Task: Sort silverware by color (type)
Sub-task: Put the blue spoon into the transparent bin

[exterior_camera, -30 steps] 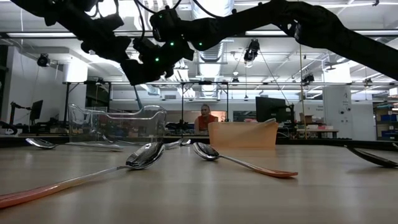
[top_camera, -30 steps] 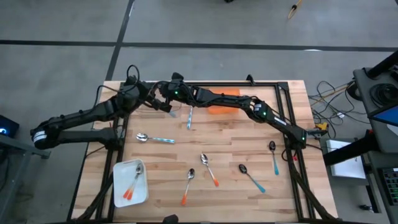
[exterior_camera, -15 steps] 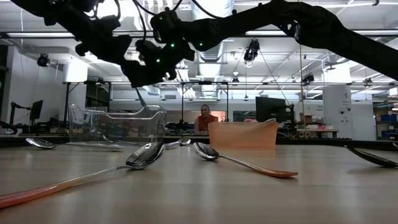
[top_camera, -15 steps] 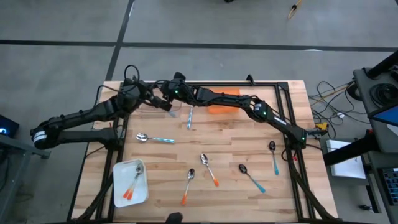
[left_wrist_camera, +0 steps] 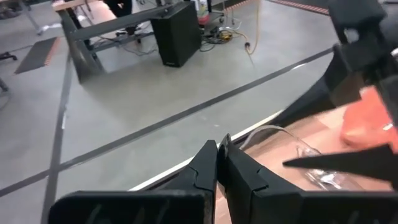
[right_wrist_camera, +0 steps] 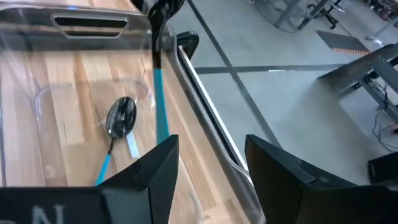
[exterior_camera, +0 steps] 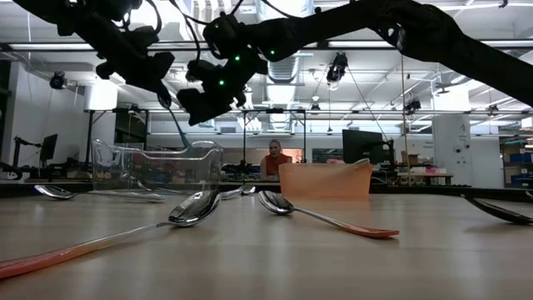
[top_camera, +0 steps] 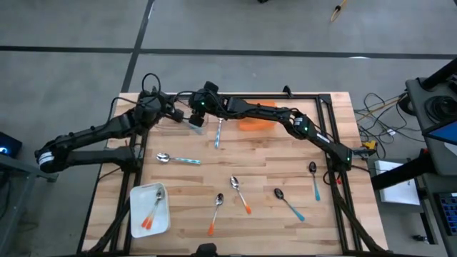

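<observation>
A spoon with a dark upper end and a teal handle (right_wrist_camera: pixel 160 106) hangs over the clear bin (exterior_camera: pixel 158 167) at the table's far left. My left gripper (exterior_camera: pixel 164 94) is shut on its top. My right gripper (right_wrist_camera: pixel 208 168) stands open close beside the spoon, fingers apart and touching nothing. In the high view the two grippers meet at the far left, left gripper (top_camera: pixel 180 114) and right gripper (top_camera: pixel 193 118). Another dark-bowled teal spoon (right_wrist_camera: pixel 119 121) lies on the bin's floor. My left wrist view shows shut fingers (left_wrist_camera: pixel 217 155); the spoon is hidden there. My left gripper pinches the spoon's dark upper end (right_wrist_camera: pixel 156 34) between its two fingers, coming at it from the table's left side and slanting a little downward. The spoon hangs nearly upright below the fingers, teal handle down, clear of the bin and the table.
An orange bin (top_camera: pixel 257 121) stands at the far middle. A white tray (top_camera: pixel 150 209) with two orange-handled spoons sits near left. Loose spoons lie about: light-blue handles (top_camera: pixel 218 133) (top_camera: pixel 178 160), orange handles (top_camera: pixel 240 194) (top_camera: pixel 216 213), teal handles (top_camera: pixel 315 178) (top_camera: pixel 288 202).
My left gripper has shut on the hanging spoon's top and rolled a little. My right gripper has opened, letting the spoon go, and tipped slightly. The spoon stays hanging over the clear bin.
</observation>
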`<state>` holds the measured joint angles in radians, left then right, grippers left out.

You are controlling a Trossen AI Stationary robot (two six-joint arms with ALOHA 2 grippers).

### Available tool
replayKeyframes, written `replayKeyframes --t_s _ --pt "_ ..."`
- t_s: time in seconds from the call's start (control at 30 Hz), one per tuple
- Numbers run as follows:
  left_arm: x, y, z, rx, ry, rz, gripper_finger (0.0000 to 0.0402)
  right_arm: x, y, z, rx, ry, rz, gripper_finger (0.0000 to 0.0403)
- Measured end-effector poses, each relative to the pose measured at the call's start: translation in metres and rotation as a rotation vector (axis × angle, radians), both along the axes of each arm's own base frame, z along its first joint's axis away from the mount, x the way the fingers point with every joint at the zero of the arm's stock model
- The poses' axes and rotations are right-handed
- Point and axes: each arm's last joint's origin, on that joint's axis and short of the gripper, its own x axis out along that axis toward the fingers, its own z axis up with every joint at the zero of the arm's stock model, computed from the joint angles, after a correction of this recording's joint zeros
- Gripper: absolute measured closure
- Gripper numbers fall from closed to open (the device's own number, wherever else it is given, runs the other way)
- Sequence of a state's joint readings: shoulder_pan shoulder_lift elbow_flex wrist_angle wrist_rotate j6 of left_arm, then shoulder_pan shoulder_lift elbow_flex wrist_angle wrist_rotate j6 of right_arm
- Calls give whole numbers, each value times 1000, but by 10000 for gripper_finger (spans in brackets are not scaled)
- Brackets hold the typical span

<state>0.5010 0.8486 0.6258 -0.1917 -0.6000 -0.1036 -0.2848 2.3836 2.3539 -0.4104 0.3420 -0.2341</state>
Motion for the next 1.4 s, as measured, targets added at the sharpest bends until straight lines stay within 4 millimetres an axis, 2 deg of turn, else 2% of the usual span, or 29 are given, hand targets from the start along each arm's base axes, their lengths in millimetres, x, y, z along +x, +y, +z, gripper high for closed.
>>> replayKeyframes --t_s 0.3,0.5,0.73,0.83,1.17,1.4 --pt "-6 8 -5 -48 10 22 401 -15 4 32 9 13 45 232" --pt "-7 11 -10 -68 12 34 401 -16 4 34 138 -31 188 241" --pt "-8 10 -20 -80 23 36 401 -16 6 35 163 -45 233 252" --pt "-8 10 -25 -82 7 34 402 -18 8 32 167 1 241 258" --pt "-8 9 -29 -95 -16 18 402 -20 41 24 215 159 413 278" --pt "-8 9 -29 -96 -13 18 402 -34 47 41 220 215 454 280"
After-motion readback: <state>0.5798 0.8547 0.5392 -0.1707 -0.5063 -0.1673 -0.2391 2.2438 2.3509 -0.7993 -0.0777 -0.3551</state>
